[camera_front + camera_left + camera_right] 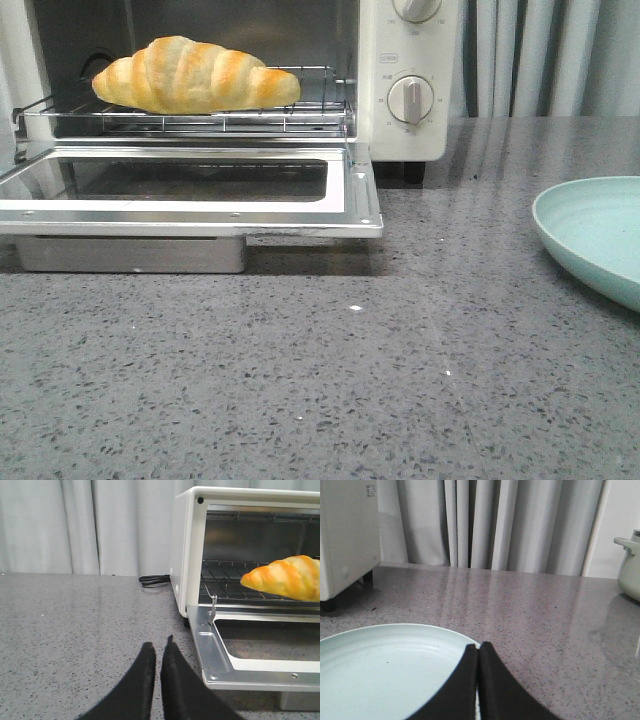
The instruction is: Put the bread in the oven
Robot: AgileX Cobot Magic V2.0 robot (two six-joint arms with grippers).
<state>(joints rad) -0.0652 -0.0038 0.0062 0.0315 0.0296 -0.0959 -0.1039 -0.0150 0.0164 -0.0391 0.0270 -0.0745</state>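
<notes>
The bread [195, 75], a golden croissant-shaped roll, lies on the wire rack [300, 105] inside the cream-white oven [410, 130], whose door [200, 205] hangs open and flat. The left wrist view shows the bread [287, 577] on the rack too. My left gripper [159, 647] is shut and empty above the counter, to the left of the open door. My right gripper [478, 647] is shut and empty over the edge of the mint-green plate [380, 670]. Neither gripper shows in the front view.
The plate [595, 235] sits at the right of the grey stone counter. A black power cord [155, 580] lies behind the oven's left side. A pale pot [630, 562] stands at the far right. Grey curtains hang behind.
</notes>
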